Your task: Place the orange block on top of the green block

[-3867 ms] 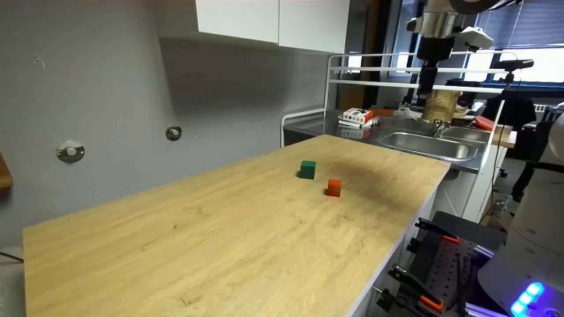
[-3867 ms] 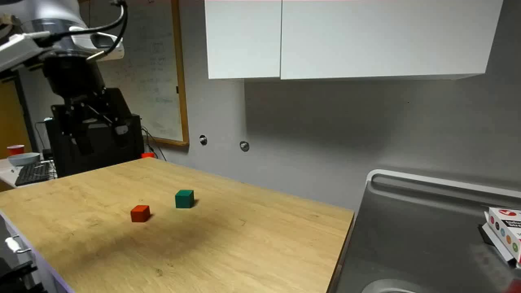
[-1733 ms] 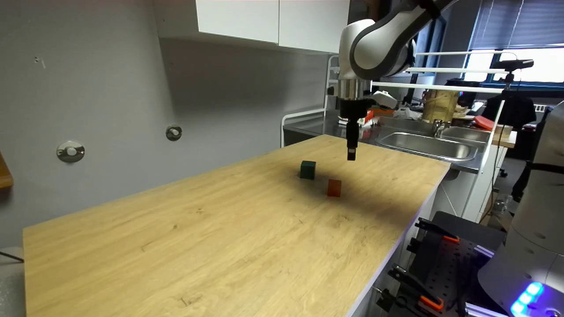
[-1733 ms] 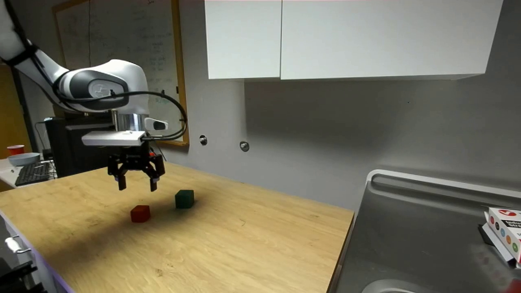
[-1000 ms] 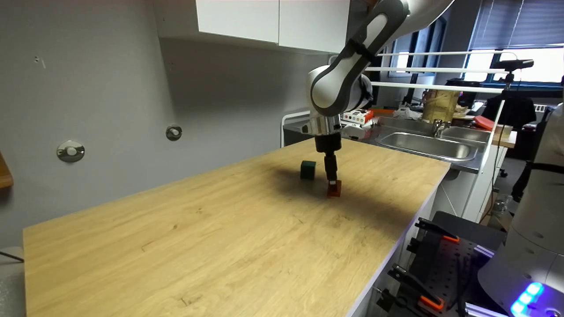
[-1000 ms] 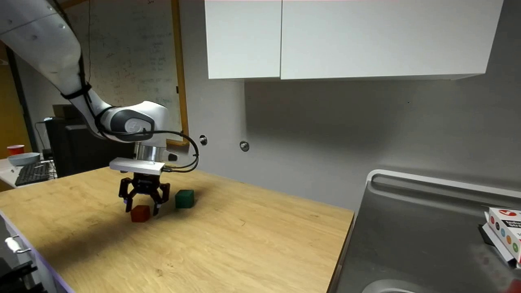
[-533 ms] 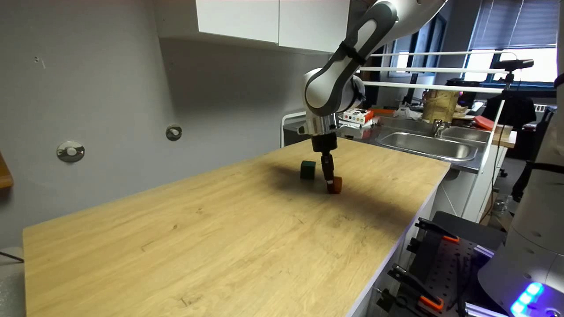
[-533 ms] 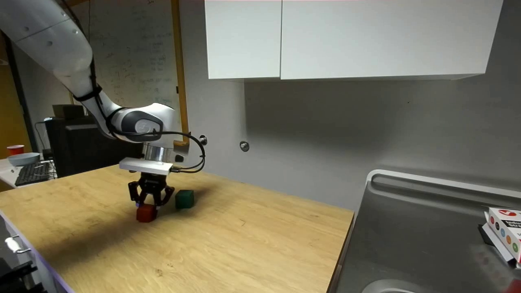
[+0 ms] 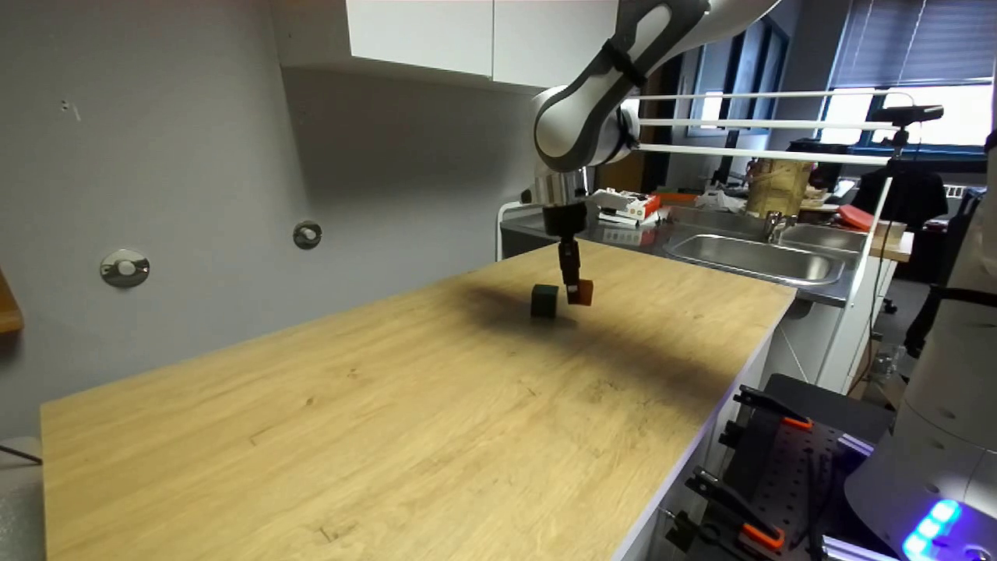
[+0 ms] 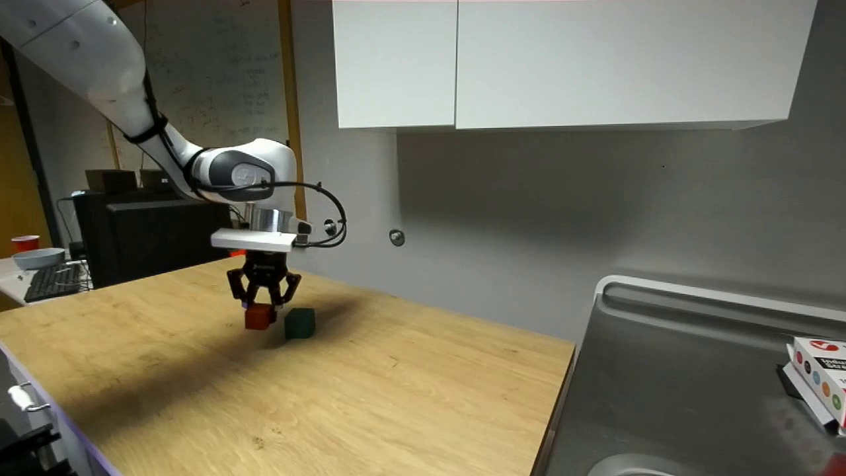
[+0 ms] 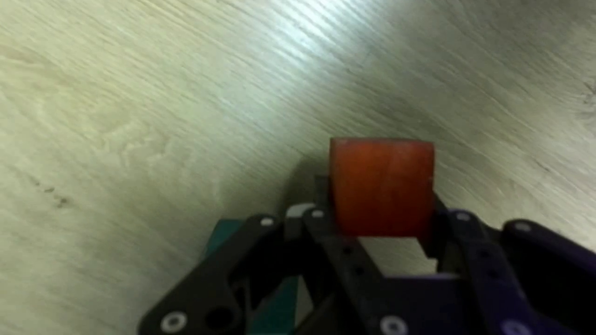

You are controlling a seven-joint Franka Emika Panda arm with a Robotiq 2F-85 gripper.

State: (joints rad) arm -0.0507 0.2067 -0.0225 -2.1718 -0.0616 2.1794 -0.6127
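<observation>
My gripper (image 10: 260, 309) is shut on the orange block (image 10: 256, 317), which hangs a little above the wooden table. In the wrist view a finger lies against each side of the orange block (image 11: 382, 186), and its lower part sits between them. The green block (image 10: 300, 324) rests on the table close beside it, apart from the held block in an exterior view. Another exterior view has the green block (image 9: 544, 301) just left of the fingertips. Gripper links partly cover the green block (image 11: 275, 312) in the wrist view.
The wooden tabletop (image 9: 350, 421) ends at a metal counter (image 10: 687, 390) with a sink (image 9: 755, 259). White cabinets (image 10: 562, 63) hang on the wall above. A box (image 9: 632, 205) stands on the counter. Black clamps (image 9: 732, 499) are fixed near the table edge by the arm base.
My gripper came down over the orange block, closed on it and raised it off the table. With the block it has moved toward the green block, which has stayed in place.
</observation>
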